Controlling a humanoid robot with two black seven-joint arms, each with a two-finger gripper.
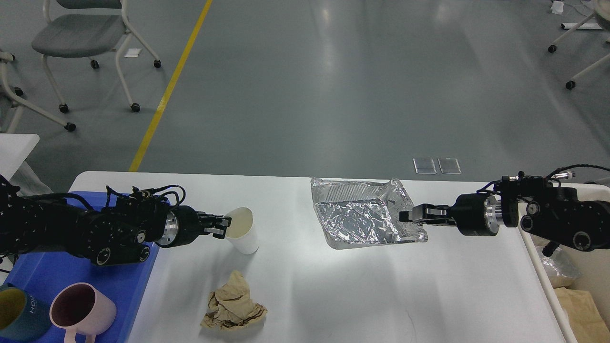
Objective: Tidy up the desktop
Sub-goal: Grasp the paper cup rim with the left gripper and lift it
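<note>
The white desktop point(343, 295) fills the lower part of the head view. A white paper cup point(242, 232) stands left of centre, tilted with its rim towards my left gripper point(220, 226), which is shut on the cup's rim. A crumpled silver foil tray point(357, 219) is held up right of centre. My right gripper point(408, 215) is shut on the foil tray's right edge. A crumpled brown paper napkin point(233, 305) lies near the front edge, below the cup.
A blue plastic tray point(109, 281) at the left holds a pink mug point(81, 308) and a dark mug point(16, 312). A cream bin point(541, 276) with trash stands off the table's right edge. Chairs stand on the grey floor beyond.
</note>
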